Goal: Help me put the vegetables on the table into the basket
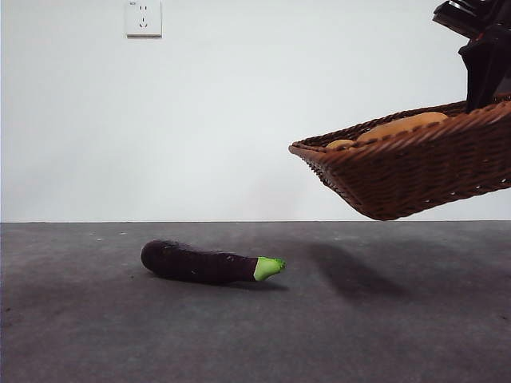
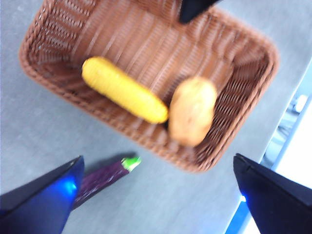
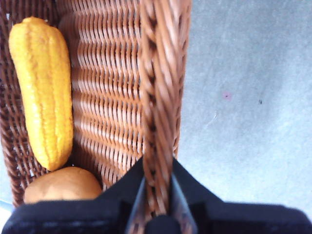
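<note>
White wall (image 1: 255, 128); socket (image 1: 144, 17) high up.

No words, labels, brand marks or numbers can be read anywhere in these views. The wall socket (image 1: 143, 17) in the front view carries a tiny dark mark at its upper corner, too small to make out. The basket (image 1: 415, 171), the corn (image 2: 124, 89), the potato (image 2: 192, 111) and the eggplant (image 1: 209, 264) bear no print, and neither does the counter (image 1: 255, 319).
</note>
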`<action>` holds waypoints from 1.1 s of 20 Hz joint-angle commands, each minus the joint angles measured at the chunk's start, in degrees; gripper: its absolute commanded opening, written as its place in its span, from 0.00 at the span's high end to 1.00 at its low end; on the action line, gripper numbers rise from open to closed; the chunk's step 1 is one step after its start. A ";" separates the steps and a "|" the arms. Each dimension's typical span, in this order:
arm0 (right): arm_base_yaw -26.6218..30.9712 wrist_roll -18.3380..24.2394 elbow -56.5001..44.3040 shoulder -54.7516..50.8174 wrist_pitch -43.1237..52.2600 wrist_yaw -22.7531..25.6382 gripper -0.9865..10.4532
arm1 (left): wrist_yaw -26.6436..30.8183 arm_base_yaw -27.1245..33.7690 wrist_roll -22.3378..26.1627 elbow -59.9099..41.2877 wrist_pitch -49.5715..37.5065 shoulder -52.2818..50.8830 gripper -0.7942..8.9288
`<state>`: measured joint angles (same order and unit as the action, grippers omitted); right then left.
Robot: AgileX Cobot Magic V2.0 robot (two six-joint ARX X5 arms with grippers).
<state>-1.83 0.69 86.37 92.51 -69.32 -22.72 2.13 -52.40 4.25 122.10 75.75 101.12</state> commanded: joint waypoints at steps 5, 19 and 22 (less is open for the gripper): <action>0.04 2.49 -0.28 -0.11 1.05 -0.79 0.93 | 0.83 8.83 13.66 -16.09 -0.09 -1.86 0.27; 2.71 2.73 -0.28 -0.13 1.90 -0.92 0.93 | -2.19 18.93 53.33 -30.97 -13.31 -0.02 0.26; 2.71 2.78 -0.28 -0.13 1.62 -0.92 0.93 | -2.54 19.34 53.46 -30.97 -13.62 3.26 0.22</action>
<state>1.04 3.03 86.37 92.51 -67.85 -22.59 -0.01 -33.28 56.60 91.81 62.13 103.37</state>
